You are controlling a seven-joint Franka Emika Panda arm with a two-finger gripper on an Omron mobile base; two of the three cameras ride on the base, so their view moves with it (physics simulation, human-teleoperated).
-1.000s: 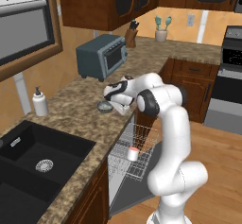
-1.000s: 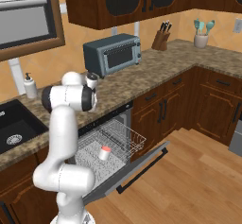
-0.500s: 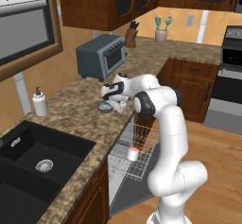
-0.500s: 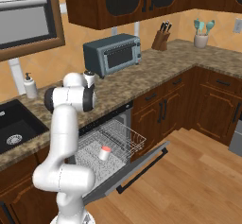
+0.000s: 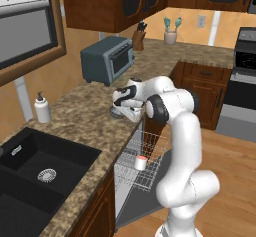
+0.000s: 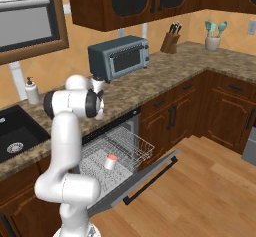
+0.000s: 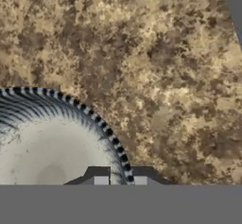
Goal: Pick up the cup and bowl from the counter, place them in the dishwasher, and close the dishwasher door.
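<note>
Lowered a little since half a second ago, the gripper point(image 7: 120, 180) now has its fingertips point(image 7: 100, 180) on either side of the bowl point(image 7: 52, 140) rim; it is clenched on the rim. That bowl sits on the counter point(image 5: 85, 116) near the edge. The cup point(image 6: 110, 161) stands in the dishwasher point(image 6: 117, 153) rack, above the open door point(image 6: 145, 178).

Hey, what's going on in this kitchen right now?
A robot arm is loading the dishwasher. The cup already stands in the rack, and the door hangs open. The gripper is down at the bowl on the counter, with one fingertip on each side of the rim, and it already grips it.
</note>
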